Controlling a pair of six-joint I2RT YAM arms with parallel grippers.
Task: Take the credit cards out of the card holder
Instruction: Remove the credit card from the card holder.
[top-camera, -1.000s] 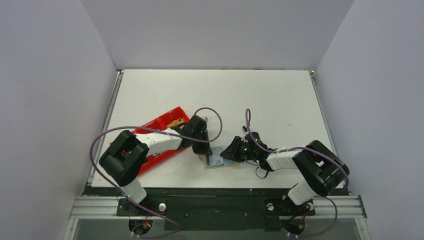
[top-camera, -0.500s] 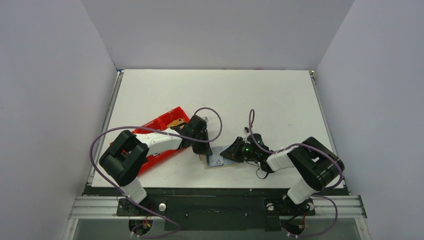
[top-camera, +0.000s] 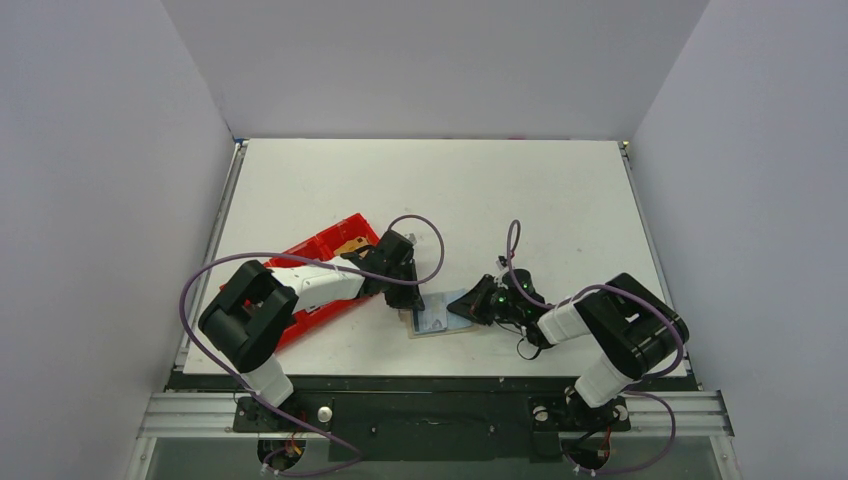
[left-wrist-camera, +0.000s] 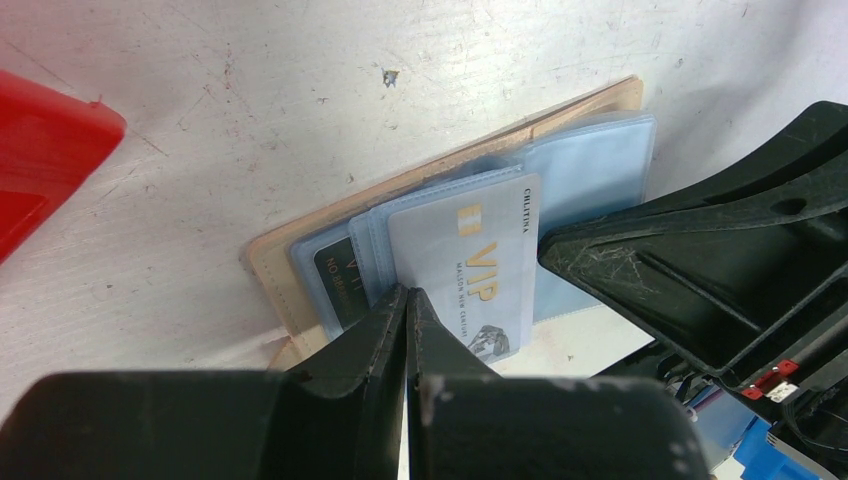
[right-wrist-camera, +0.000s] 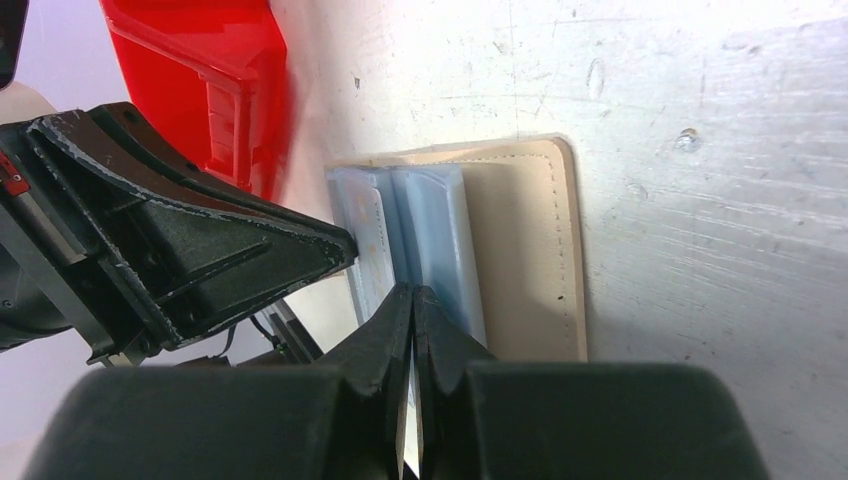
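From above, the tan card holder (top-camera: 432, 325) lies open and flat on the white table (top-camera: 450, 190), near its front edge and between the two arms. The left gripper (top-camera: 405, 297) comes down on the holder's left end and the right gripper (top-camera: 468, 306) on its right end. A red tray (top-camera: 330, 243) sits to the left, partly under the left arm. In the left wrist view, the left gripper (left-wrist-camera: 407, 298) has its jaws pressed together with no gap, the tips at the near edge of the card holder (left-wrist-camera: 268, 268); whether they pinch anything cannot be told. A pale card (left-wrist-camera: 470, 250) printed "VIP" sits in the clear plastic sleeves (left-wrist-camera: 600, 160), and a dark card (left-wrist-camera: 335, 275) shows beside it, both inside the holder. The right gripper (left-wrist-camera: 720, 270) is at the right and a corner of the red tray (left-wrist-camera: 40, 150) at the left. In the right wrist view, the right gripper (right-wrist-camera: 413, 293) is likewise closed tight, its tips at the edge of the bluish plastic sleeves (right-wrist-camera: 440, 215) on the card holder (right-wrist-camera: 530, 240); a grip on a sleeve cannot be confirmed. The left gripper (right-wrist-camera: 200, 250) points in from the left, with the red tray (right-wrist-camera: 220, 80) behind it.
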